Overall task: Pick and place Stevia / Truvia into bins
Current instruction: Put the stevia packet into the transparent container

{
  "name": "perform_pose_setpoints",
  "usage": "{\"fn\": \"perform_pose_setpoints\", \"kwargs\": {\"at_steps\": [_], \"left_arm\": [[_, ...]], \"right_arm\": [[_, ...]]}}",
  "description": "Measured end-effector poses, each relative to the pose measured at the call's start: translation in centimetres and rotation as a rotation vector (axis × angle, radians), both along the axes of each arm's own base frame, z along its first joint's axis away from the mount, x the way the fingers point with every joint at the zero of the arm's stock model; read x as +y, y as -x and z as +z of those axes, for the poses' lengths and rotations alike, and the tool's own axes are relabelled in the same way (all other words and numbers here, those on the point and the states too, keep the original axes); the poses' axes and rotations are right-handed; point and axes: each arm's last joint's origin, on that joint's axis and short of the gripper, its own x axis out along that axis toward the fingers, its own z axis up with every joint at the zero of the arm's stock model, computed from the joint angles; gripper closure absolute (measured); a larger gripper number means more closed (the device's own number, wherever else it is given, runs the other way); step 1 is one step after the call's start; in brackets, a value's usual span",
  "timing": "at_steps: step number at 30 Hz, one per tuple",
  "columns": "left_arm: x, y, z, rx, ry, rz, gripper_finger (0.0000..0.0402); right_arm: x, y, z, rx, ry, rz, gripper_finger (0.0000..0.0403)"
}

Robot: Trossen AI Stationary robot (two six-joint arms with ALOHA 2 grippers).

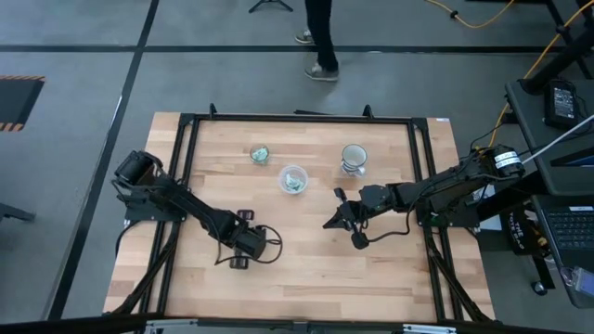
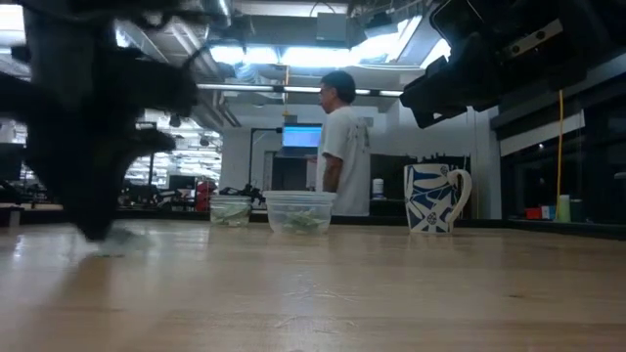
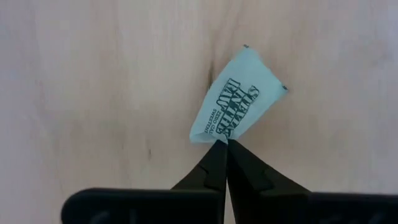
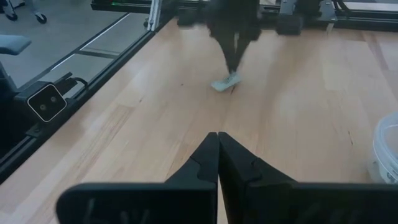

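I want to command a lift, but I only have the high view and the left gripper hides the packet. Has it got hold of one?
Observer: Yes. The left wrist view shows the left gripper shut on the edge of a small pale green paper sachet with black print.
Operator: Is it off the table?
Observer: No. In the low view it sits down at the light wooden tabletop.
Operator: Is the right gripper carrying anything?
Observer: No. Its wrist view shows the right gripper shut and empty.

Overhead, table-level, two wrist views, shared table point(image 1: 306, 269)
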Motion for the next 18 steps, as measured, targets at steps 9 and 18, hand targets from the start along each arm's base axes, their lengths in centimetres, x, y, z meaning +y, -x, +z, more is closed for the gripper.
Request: {"fn": "perform_pose_setpoints", "kwargs": {"at_steps": [9, 18], "left_arm": [[0.6, 0.6, 4.0, -0.171, -0.037, 0.016, 0.0400], [1.3, 1.2, 6.3, -0.291, -0.119, 0.002, 0.0400]], "right_arm": [[0.0, 0.0, 0.0, 0.002, 0.000, 0.000, 0.0397], [0.0, 0.0, 0.0, 0.003, -0.006, -0.002, 0.0397]]}}
